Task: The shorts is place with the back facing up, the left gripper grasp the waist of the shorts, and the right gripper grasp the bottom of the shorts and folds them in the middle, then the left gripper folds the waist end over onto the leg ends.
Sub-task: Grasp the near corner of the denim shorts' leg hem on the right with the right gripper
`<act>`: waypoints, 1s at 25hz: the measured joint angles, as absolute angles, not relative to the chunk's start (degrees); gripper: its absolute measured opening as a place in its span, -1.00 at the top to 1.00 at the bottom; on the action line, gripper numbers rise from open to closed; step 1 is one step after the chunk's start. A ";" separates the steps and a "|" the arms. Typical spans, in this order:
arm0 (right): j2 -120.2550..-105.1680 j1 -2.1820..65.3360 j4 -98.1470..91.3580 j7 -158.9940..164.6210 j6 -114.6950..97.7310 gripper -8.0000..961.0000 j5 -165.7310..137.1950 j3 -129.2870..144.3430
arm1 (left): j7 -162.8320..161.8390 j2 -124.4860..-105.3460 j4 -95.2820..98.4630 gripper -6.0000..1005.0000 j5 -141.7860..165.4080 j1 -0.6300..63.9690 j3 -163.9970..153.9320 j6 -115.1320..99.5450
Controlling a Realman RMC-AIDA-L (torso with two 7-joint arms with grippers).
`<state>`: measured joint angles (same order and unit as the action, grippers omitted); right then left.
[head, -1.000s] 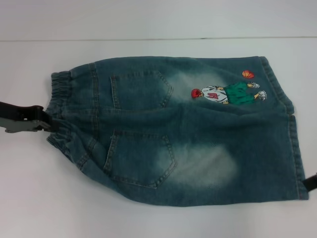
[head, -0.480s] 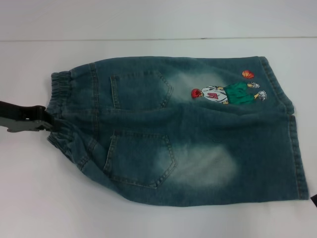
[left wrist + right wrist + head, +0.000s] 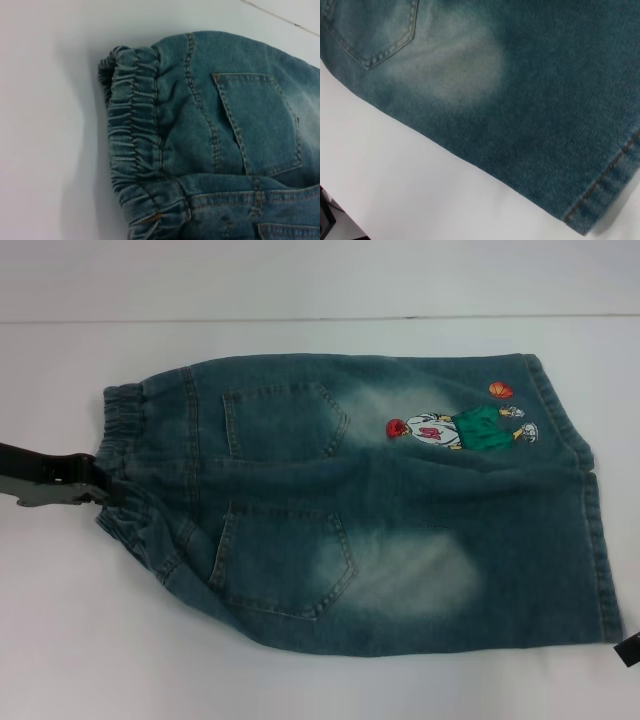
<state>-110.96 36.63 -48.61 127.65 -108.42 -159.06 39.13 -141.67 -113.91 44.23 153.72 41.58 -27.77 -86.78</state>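
Note:
The blue denim shorts (image 3: 400, 510) lie flat on the white table, back up, with both patch pockets and the cartoon embroidery (image 3: 460, 428) showing. The gathered waist (image 3: 125, 455) points left and the straight hems (image 3: 600, 540) point right. My left gripper (image 3: 98, 486) reaches in from the left and touches the middle of the waistband. The left wrist view shows that puckered waistband (image 3: 132, 145) up close. Only a black sliver of my right gripper (image 3: 627, 649) shows, beside the near corner of the hem. The right wrist view shows that leg's hem (image 3: 615, 185) and the near side edge.
The white table (image 3: 300, 680) surrounds the shorts on all sides. A faint seam line (image 3: 300, 318) runs across it behind the shorts. A dark object (image 3: 325, 220) sits at the corner of the right wrist view.
The right gripper has slid along the hem side toward the near corner of the shorts. The left gripper has stayed at the waistband, and the shorts have not moved.

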 joint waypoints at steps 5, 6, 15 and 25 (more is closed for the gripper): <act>-111.09 36.93 -48.41 127.60 -106.80 -0.82 -159.09 40.36 | -141.67 -113.90 44.20 0.88 153.72 41.77 -27.78 -86.80; -111.12 36.95 -48.39 127.51 -106.61 -0.82 -159.09 40.66 | -141.68 -113.86 44.20 0.88 153.72 41.81 -27.77 -86.86; -111.26 37.46 -46.93 127.00 -105.15 -0.81 -159.09 42.07 | -141.64 -113.77 44.28 0.88 153.72 42.03 -27.85 -87.14; -111.38 38.62 -44.61 126.38 -104.43 -0.80 -159.03 43.44 | -141.67 -113.47 44.54 0.88 153.72 42.42 -27.86 -87.45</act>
